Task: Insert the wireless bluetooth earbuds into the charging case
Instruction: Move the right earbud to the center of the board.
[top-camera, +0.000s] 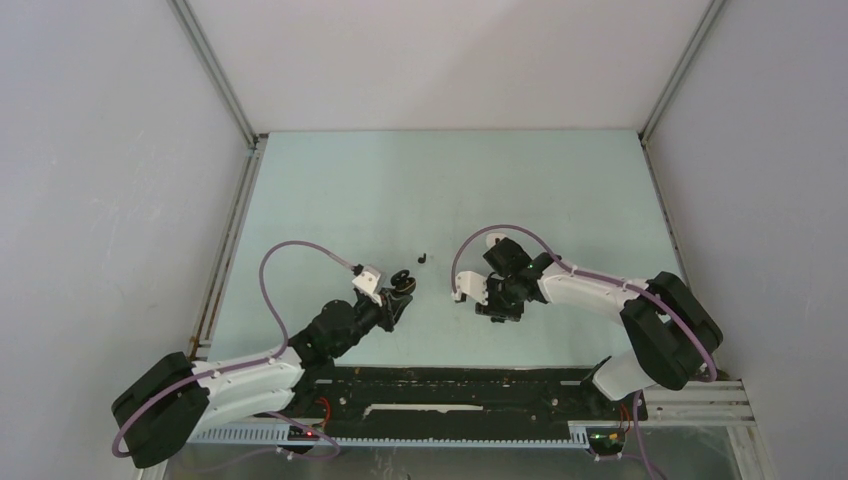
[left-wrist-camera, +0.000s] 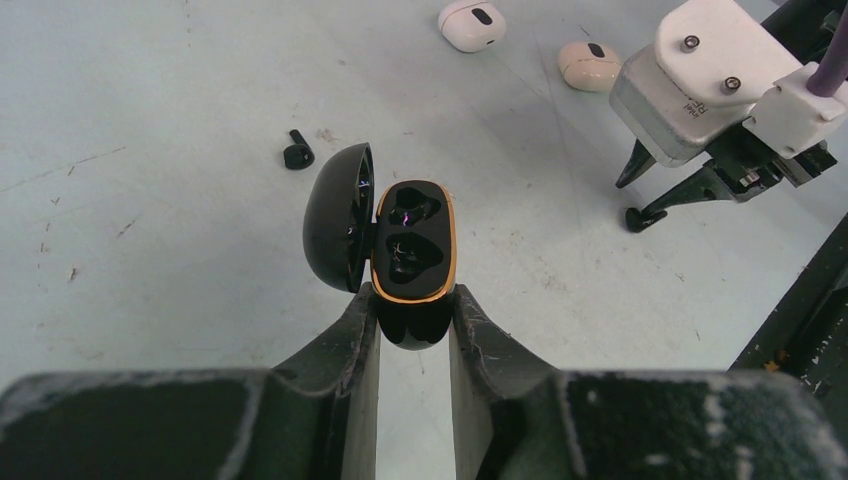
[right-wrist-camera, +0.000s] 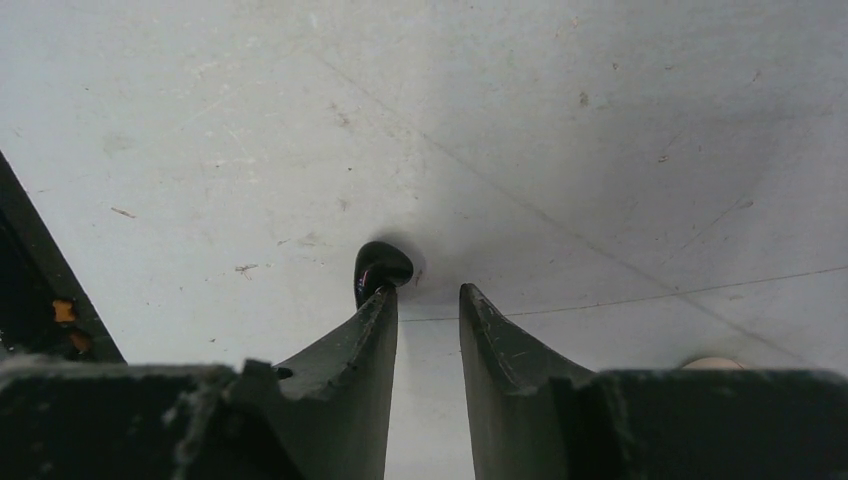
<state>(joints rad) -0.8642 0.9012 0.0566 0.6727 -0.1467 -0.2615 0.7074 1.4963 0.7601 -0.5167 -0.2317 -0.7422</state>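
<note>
The left gripper (left-wrist-camera: 413, 302) is clamped on the open black charging case (left-wrist-camera: 412, 240), while the right gripper (right-wrist-camera: 425, 300), jaws narrowly parted, holds nothing, a black earbud (right-wrist-camera: 380, 268) lying at one fingertip: tiny, light, glossy, probably slippery, best pinched across its bulb.

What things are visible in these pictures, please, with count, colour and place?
black case: 1, black with gold rim, lid open, in left tool.
white case: 1, white, shut, on table.
beige case: 1, beige, shut, beside white case.
far earbud: 1, black, on table by open lid.
near earbud: 1, black, at tip of right tool.
table: 1, pale green.
left tool: 1, black, shut on black case.
right tool: 1, black, open.
</note>
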